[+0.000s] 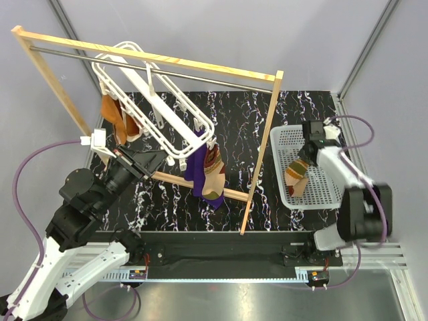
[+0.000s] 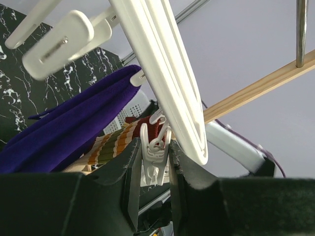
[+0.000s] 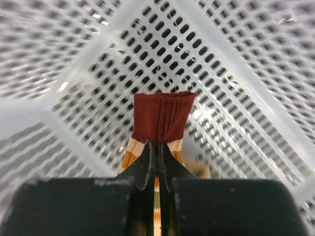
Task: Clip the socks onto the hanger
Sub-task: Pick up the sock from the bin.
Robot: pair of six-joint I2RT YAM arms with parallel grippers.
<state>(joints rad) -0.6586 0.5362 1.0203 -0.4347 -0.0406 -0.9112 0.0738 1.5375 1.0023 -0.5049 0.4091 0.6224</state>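
Striped sock [image 3: 162, 115] | right gripper [image 3: 156, 157] jaws shut on its cuff | left gripper [image 2: 151, 177] jaws pinching clip peg [image 2: 155, 157] under hanger [image 2: 172, 83] | lift cuff-first

A: What is obscured at the basket [image 3: 236, 73]?
B: Its outer parts are blurred. Below the cuff, most of the sock [image 3: 162, 115] is hidden behind the right gripper [image 3: 156, 152].
A: And at the hanger [image 2: 167, 73]?
B: It runs off the top edge. The base of the peg [image 2: 153, 147] is hidden between the fingers of the left gripper [image 2: 154, 164]. The purple cloth [image 2: 74, 128] is cut off at the left.
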